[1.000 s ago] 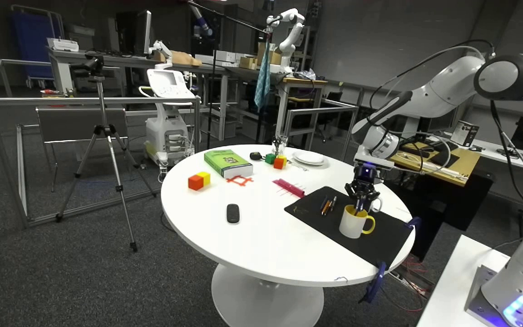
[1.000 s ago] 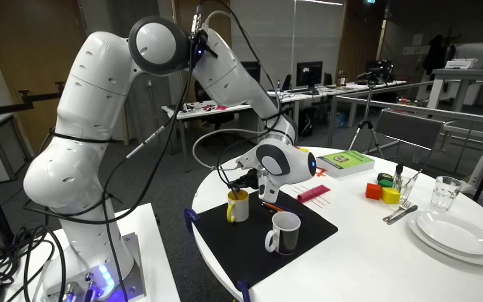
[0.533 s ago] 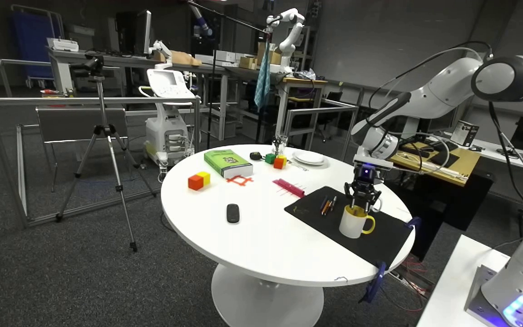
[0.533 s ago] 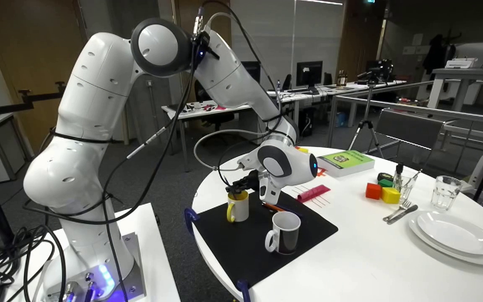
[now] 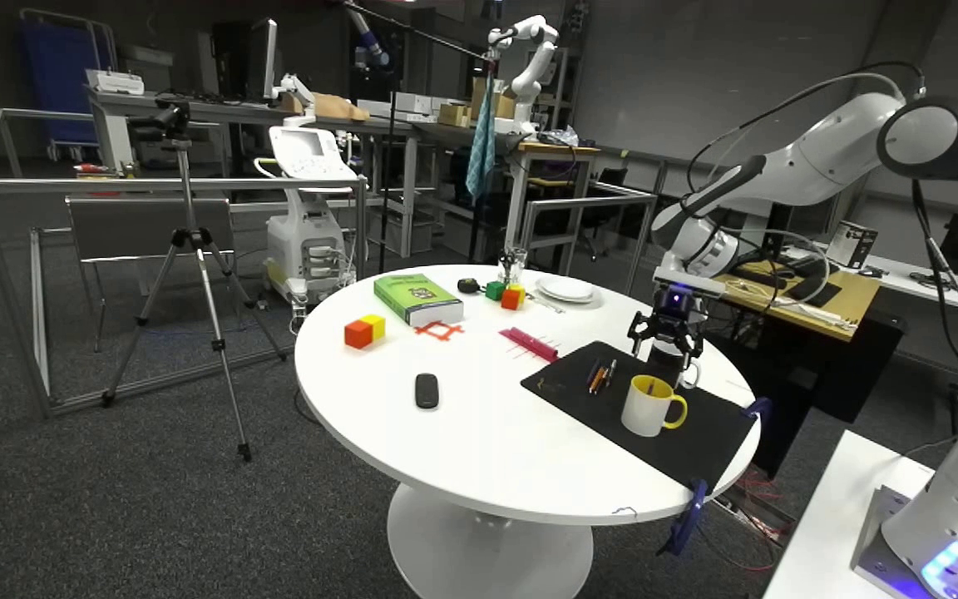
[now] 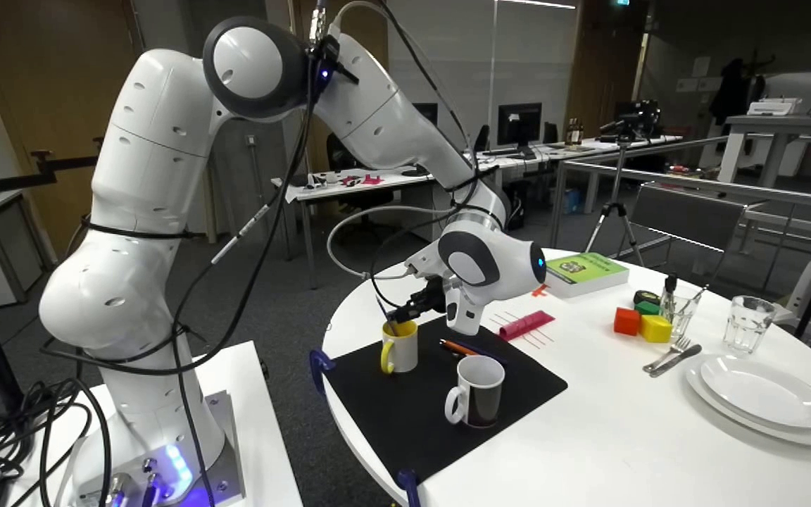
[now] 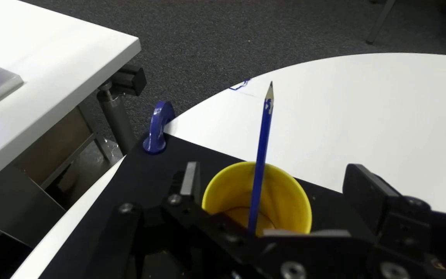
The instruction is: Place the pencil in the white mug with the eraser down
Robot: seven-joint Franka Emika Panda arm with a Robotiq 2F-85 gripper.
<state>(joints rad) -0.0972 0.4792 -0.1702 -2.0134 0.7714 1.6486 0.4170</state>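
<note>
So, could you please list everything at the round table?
mat: one, black, on table
white mug: one, yellow inside, on mat
pencil: one, blue, in white mug
dark mug: one, white-handled, on mat
clamps: two, blue, mat corners
pens: several, orange, dark, on mat
strip: one, pink, beside mat
frame: one, orange, by book
book: one, green, by frame
cubes: five, red, yellow, green, two clusters
tape measure: one, black, by cubes
oblong thing: one, black, on table
plates: two, white, stacked
glasses: two, clear, near plates
cutlery: two, silver, by plates
squiggle: one, blue, table edge
arm: one, white, over table
pincer: one, black, open, over mat
</note>
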